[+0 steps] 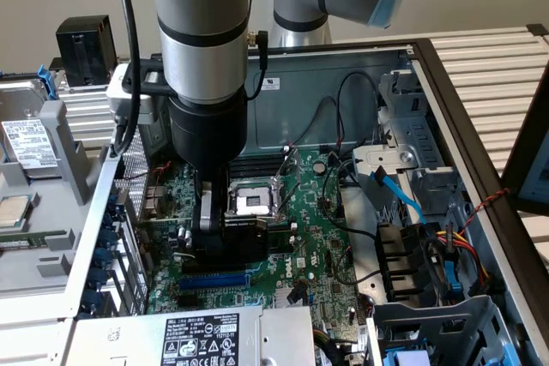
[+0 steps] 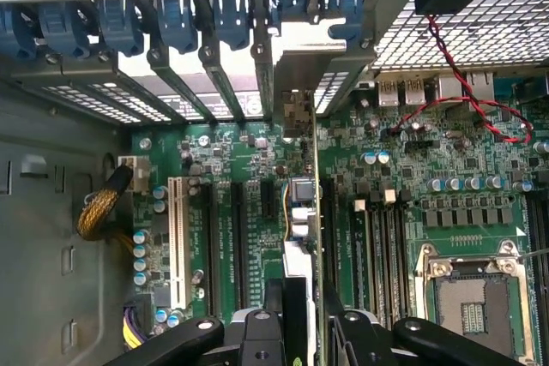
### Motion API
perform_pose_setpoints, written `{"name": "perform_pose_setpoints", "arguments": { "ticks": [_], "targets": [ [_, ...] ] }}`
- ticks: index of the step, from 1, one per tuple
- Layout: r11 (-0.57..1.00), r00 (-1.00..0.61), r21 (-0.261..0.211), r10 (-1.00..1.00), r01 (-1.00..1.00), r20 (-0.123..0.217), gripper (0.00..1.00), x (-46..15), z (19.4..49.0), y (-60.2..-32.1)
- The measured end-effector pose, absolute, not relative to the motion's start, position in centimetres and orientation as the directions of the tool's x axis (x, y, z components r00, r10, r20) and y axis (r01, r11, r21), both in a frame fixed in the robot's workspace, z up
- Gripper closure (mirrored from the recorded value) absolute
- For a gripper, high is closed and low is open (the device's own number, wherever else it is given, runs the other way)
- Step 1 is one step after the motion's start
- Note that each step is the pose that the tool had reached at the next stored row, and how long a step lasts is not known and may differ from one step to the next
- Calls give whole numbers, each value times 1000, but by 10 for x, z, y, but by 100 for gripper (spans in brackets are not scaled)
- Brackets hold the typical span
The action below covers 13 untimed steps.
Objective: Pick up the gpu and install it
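Observation:
My gripper (image 1: 220, 219) hangs low inside the open computer case, shut on the gpu (image 1: 246, 236). The card's black shroud shows beside the fingers, just above the blue expansion slot (image 1: 214, 281). In the wrist view the gpu (image 2: 299, 203) is seen edge-on, standing upright between the black expansion slots of the green motherboard (image 2: 412, 212). Its metal end bracket (image 2: 294, 111) reaches the rear slot openings of the case. My gripper (image 2: 300, 319) clamps the card from both sides. I cannot tell whether the card's edge sits in a slot.
The bare CPU socket (image 1: 256, 201) lies just behind the gripper. Black and blue cables (image 1: 390, 186) cross the board towards the drive bays on the exterior view's right. The labelled power supply (image 1: 202, 336) sits in front. A white slot (image 2: 180, 237) and blue bracket clips (image 2: 176, 23) flank the card.

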<state>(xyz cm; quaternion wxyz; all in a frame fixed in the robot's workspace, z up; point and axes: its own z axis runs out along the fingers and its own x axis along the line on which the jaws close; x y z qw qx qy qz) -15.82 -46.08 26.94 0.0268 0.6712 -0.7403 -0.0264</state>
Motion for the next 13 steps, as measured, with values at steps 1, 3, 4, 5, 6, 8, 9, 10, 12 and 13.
{"name": "perform_pose_setpoints", "arguments": {
  "ticks": [1, 3, 4, 5, 6, 8, 9, 10, 12, 13],
  "targets": [
    [98, -98, 75, -995, -992, 4, 73, -158, 269, -461],
    [97, -97, 75, -995, -992, 4, 73, -158, 269, -460],
    [98, -97, 75, -995, -992, 4, 73, -158, 269, -460],
    [98, -97, 75, -995, -992, 4, 73, -158, 269, -460],
    [97, -97, 75, -995, -992, 4, 73, -158, 269, -460],
    [97, -97, 75, -995, -992, 5, 73, -158, 269, -460],
    [95, -95, 75, -995, -993, 5, 73, -158, 269, -460],
    [93, -93, 75, -996, -993, 4, 73, -158, 269, -460],
    [84, -84, 75, -996, -994, 4, 73, -158, 269, -459],
    [81, -81, 75, -997, -994, 4, 73, -158, 269, -459]
  ]
}}
